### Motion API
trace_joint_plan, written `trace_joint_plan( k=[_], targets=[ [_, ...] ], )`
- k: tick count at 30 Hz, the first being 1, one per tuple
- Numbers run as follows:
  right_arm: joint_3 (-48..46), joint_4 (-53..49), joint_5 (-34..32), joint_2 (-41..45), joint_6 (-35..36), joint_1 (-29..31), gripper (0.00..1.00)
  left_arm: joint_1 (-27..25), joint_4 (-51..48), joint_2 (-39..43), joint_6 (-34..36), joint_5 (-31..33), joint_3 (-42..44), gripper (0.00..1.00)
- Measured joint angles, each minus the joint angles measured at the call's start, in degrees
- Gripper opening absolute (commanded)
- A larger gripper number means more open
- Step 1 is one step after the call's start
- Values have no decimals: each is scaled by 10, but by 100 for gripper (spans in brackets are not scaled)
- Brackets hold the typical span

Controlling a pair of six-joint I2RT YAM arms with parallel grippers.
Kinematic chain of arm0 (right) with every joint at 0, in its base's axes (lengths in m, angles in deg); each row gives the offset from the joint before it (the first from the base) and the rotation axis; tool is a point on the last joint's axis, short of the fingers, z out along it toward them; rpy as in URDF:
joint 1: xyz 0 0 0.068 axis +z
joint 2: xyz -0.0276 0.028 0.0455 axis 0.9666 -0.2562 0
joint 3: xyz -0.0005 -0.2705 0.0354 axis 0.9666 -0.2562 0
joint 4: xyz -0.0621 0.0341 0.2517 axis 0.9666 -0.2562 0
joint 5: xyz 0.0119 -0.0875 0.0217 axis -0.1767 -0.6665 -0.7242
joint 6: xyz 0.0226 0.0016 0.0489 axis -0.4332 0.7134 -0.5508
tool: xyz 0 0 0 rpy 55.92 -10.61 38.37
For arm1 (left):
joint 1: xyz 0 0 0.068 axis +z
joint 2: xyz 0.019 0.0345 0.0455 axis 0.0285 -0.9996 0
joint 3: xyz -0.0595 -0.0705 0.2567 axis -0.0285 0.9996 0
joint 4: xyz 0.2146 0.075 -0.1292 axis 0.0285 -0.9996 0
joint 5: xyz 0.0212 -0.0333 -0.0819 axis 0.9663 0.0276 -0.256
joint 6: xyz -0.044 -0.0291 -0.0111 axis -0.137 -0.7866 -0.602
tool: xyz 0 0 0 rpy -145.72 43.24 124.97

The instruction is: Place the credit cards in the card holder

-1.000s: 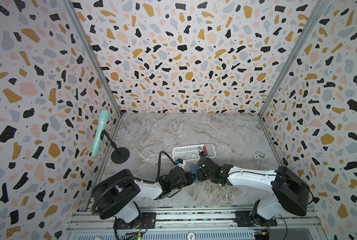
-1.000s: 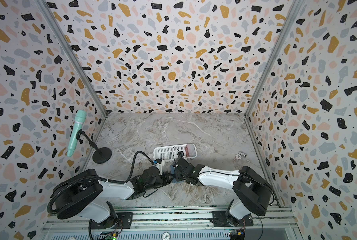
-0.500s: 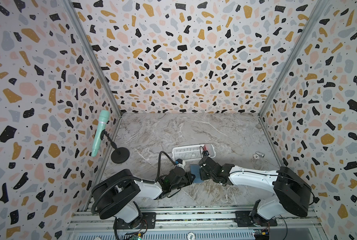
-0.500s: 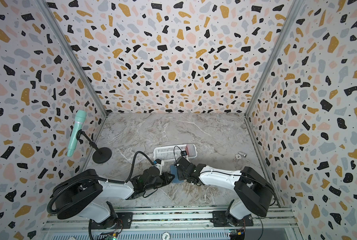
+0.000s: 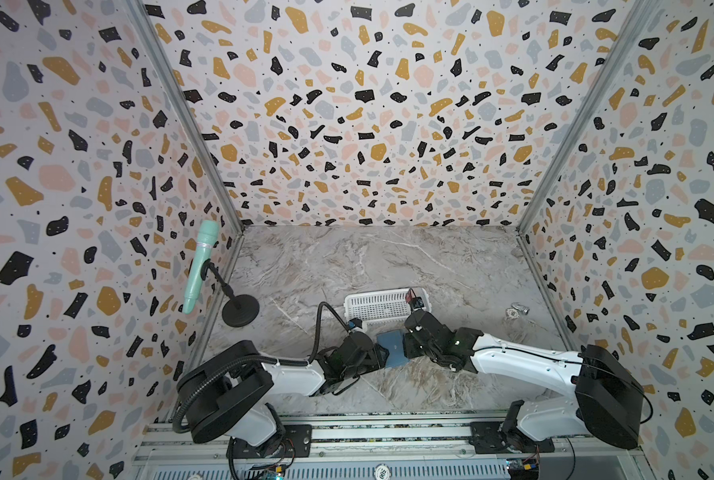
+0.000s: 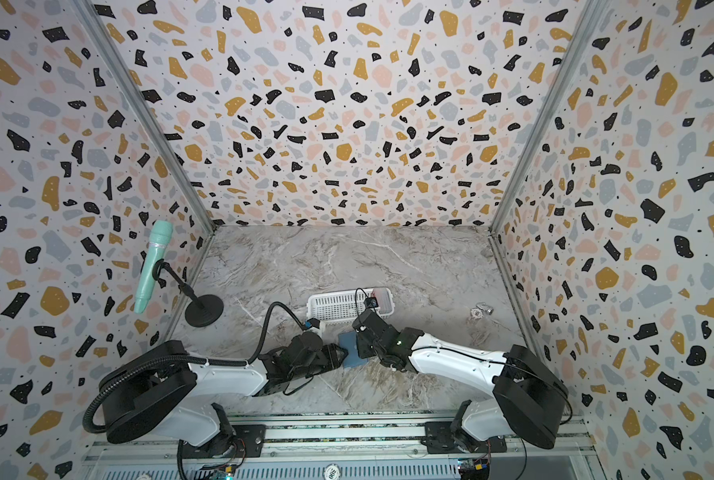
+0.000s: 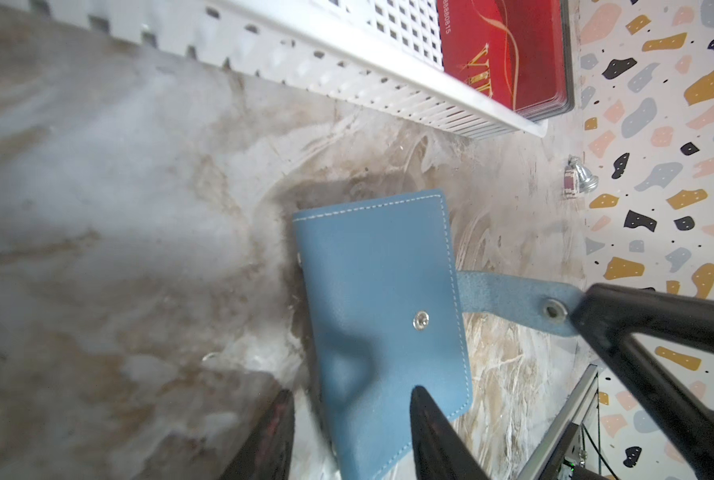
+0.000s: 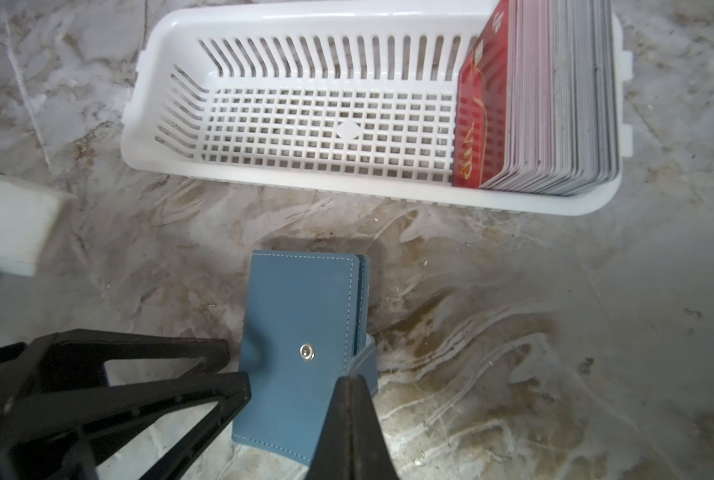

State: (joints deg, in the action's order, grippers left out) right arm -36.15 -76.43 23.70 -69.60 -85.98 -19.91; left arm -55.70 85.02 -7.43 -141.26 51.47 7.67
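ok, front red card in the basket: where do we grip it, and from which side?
Its top long edge, coming straight down. The card stands on edge, leaning on the stack at one end of the basket, whose walls cover its short edges. The top edge looks exposed, with bare basket floor in front of its face for one finger.

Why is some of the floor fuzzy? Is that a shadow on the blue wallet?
Left wrist view: the marble floor blurs on one side, out of focus; yes, a soft shadow lies on the card holder. Right wrist view: a white block at the edge is blurred.
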Motion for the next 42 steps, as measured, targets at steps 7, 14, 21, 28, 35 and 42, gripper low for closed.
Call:
trace_joint_plan(
  k=[7,14,21,28,35,42],
  targets=[
    [0,-5,4,33,0,0,4,0,-1,26,14,-17,-12,78],
    [0,-7,8,47,1,7,3,0,-3,26,24,-30,-36,80],
    [2,-12,5,70,1,17,3,0,-7,22,28,-36,-36,79],
    [3,-15,1,77,2,23,3,0,-8,16,29,-39,-36,75],
    [7,-19,-1,77,2,31,3,0,-7,15,29,-40,-36,75],
    [15,-22,-3,77,3,35,3,0,-7,1,29,-42,-36,75]
  ],
)
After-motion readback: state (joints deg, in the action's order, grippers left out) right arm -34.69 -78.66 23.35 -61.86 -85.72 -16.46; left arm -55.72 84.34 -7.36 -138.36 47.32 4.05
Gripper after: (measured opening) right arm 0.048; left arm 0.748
